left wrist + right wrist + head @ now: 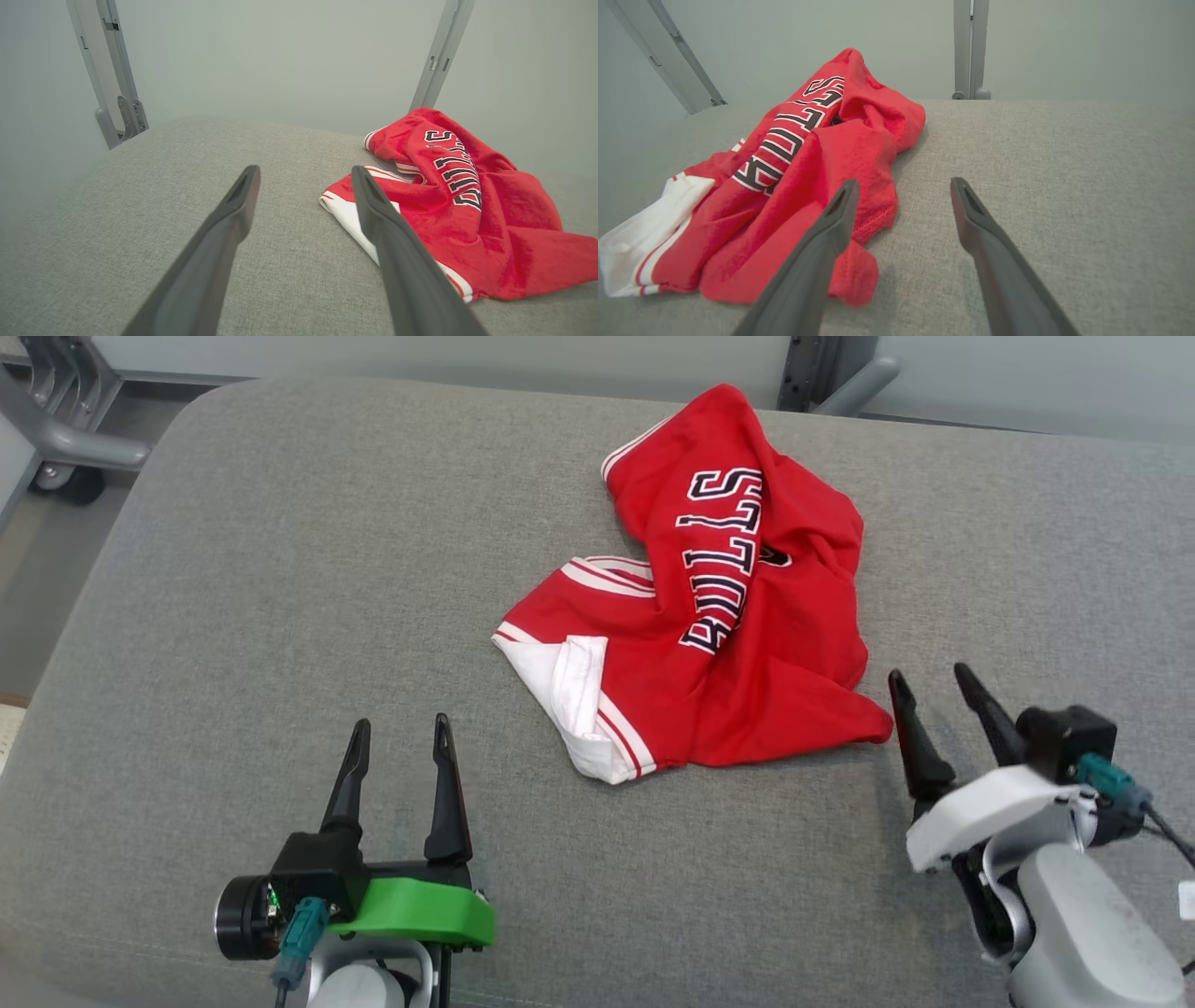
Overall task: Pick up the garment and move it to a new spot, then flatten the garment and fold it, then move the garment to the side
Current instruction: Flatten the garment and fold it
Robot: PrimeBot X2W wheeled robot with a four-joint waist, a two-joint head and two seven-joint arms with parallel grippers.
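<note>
The garment (747,616) is a red basketball jersey with dark lettering and white trim, lying crumpled on the grey padded table (280,597) right of centre. It also lies to the right in the left wrist view (472,210) and to the left in the right wrist view (794,177). My left gripper (400,733) stands open near the front edge, well left of the cloth, nothing between its fingers. My right gripper (929,677) is open just off the jersey's lower right corner, holding nothing; its left finger (831,224) overlaps the red hem in the right wrist view.
Grey metal frame posts (822,373) stand behind the table's far edge, with another frame leg and a wheel (65,476) at the far left. A pale wall lies behind. The table's rounded left corner falls away to the floor.
</note>
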